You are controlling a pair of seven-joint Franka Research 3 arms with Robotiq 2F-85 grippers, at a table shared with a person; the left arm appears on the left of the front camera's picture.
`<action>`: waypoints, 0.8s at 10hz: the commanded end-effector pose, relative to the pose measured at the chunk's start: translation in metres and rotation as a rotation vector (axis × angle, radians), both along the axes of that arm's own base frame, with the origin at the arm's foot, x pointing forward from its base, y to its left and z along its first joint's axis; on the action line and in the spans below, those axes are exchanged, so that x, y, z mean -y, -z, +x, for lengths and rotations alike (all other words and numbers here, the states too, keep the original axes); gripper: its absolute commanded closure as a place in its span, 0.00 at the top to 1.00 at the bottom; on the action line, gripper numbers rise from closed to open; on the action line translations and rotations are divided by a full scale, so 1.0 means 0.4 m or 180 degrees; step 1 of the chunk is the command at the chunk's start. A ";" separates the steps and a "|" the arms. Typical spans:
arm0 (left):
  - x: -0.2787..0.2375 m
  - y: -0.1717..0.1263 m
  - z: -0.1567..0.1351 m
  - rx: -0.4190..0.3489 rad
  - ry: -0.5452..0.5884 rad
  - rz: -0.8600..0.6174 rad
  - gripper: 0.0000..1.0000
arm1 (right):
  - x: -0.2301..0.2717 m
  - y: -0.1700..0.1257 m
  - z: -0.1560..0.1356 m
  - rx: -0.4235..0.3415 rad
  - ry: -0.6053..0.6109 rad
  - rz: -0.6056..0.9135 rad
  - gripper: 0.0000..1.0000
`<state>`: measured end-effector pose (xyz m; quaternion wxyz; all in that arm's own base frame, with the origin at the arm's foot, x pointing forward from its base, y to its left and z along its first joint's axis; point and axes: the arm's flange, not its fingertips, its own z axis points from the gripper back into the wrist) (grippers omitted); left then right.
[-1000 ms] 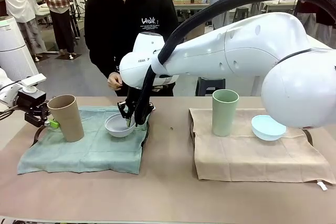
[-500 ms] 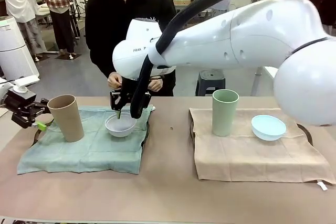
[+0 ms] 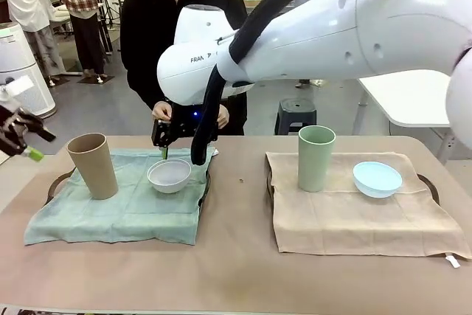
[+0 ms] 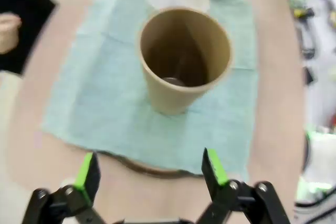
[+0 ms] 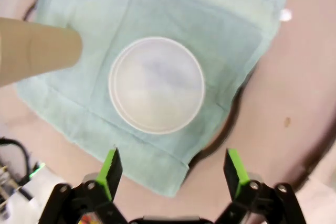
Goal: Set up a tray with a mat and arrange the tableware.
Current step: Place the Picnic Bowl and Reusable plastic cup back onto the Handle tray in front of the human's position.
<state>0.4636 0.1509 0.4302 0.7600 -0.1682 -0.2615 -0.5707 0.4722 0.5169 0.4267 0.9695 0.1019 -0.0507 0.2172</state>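
Note:
A tan cup (image 3: 94, 165) and a white bowl (image 3: 169, 175) stand on a green mat (image 3: 118, 208) over a dark tray (image 3: 54, 186) at the left. On the right, a pale green cup (image 3: 316, 156) and a light blue bowl (image 3: 377, 178) rest on a beige mat (image 3: 354, 215). My right gripper (image 3: 164, 140) hangs open just above and behind the white bowl (image 5: 156, 84), holding nothing (image 5: 173, 169). My left gripper (image 3: 26, 145) is open off the table's left end, well clear of the tan cup (image 4: 184, 56), its fingers (image 4: 86, 171) empty.
A person in black stands at the far side with both hands (image 3: 162, 112) near the table edge behind the white bowl. My right arm spans the upper picture. Bare table (image 3: 236, 256) runs between the two mats and along the front.
My right gripper rose off the white bowl and left it on the green mat. My left gripper drew back left and up, away from the tan cup.

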 end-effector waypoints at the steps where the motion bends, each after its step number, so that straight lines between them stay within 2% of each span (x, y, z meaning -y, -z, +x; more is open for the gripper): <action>1: 0.132 -0.083 -0.108 0.0066 -0.0653 0.0594 1.00 | 0.039 -0.038 -0.064 0.0166 0.0191 -0.0298 1.00; 2: 0.171 -0.131 -0.139 0.0025 -0.0796 0.0672 1.00 | 0.052 -0.070 -0.091 0.0239 0.0250 -0.0414 1.00; 3: 0.210 -0.164 -0.173 -0.0202 -0.0868 0.0791 1.00 | 0.065 -0.106 -0.121 0.0329 0.0318 -0.0540 1.00; 4: 0.243 -0.202 -0.209 -0.0602 -0.0899 0.0800 1.00 | 0.077 -0.147 -0.154 0.0458 0.0353 -0.0641 1.00; 5: 0.271 -0.263 -0.242 -0.0861 -0.0969 0.0759 1.00 | 0.086 -0.194 -0.191 0.0615 0.0388 -0.0715 1.00; 7: 0.310 -0.376 -0.285 -0.1420 -0.1033 0.0285 1.00 | 0.099 -0.239 -0.240 0.0757 0.0452 -0.0798 1.00; 8: 0.325 -0.417 -0.292 -0.1617 -0.1024 0.0005 1.00 | 0.104 -0.245 -0.248 0.0772 0.0471 -0.0795 1.00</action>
